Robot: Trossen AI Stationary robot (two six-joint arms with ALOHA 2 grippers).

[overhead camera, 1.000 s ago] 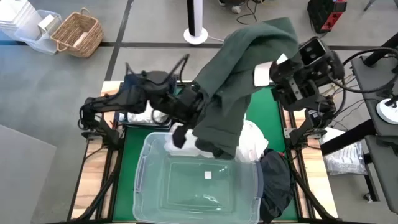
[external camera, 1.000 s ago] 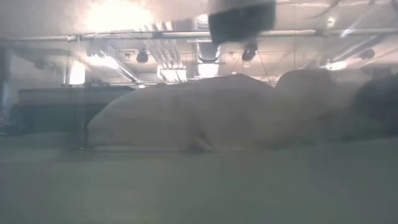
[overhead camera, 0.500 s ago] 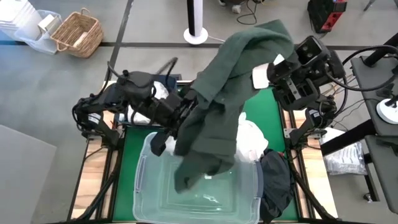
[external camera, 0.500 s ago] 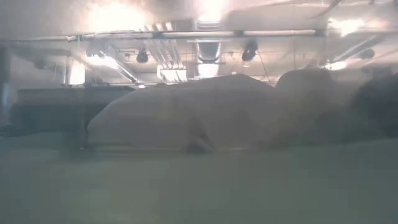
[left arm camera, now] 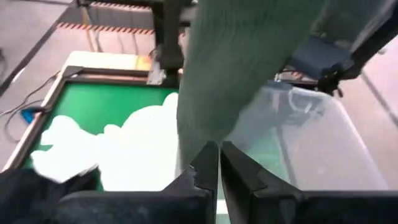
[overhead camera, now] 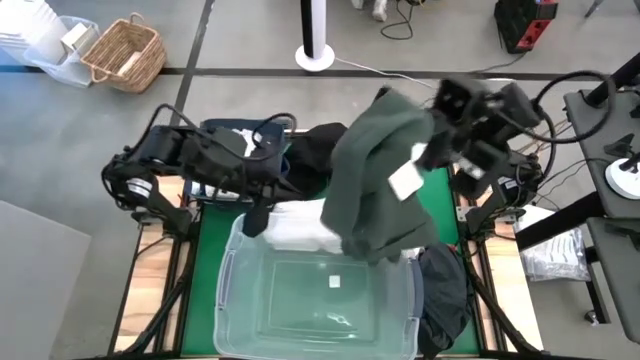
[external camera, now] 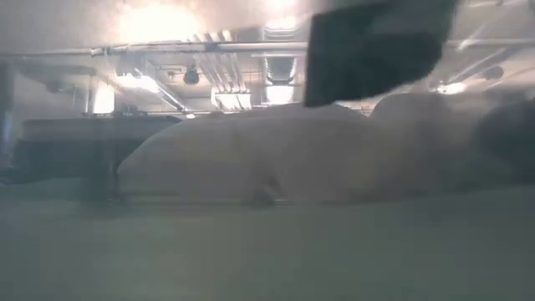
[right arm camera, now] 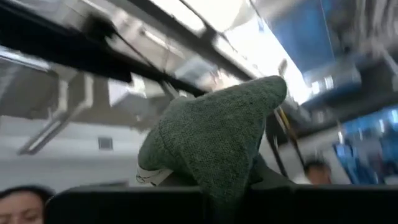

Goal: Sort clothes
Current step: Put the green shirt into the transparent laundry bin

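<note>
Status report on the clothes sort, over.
Right end effector shut on dark green garment, held high over clear tub. Left end effector shut, empty, beside the hanging cloth. White garments on mat behind tub.

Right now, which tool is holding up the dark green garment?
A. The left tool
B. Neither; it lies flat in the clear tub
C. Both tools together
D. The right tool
D. The dark green garment hangs from the right tool, raised above the clear tub, while the left tool is shut on nothing beside the white clothes.
</note>
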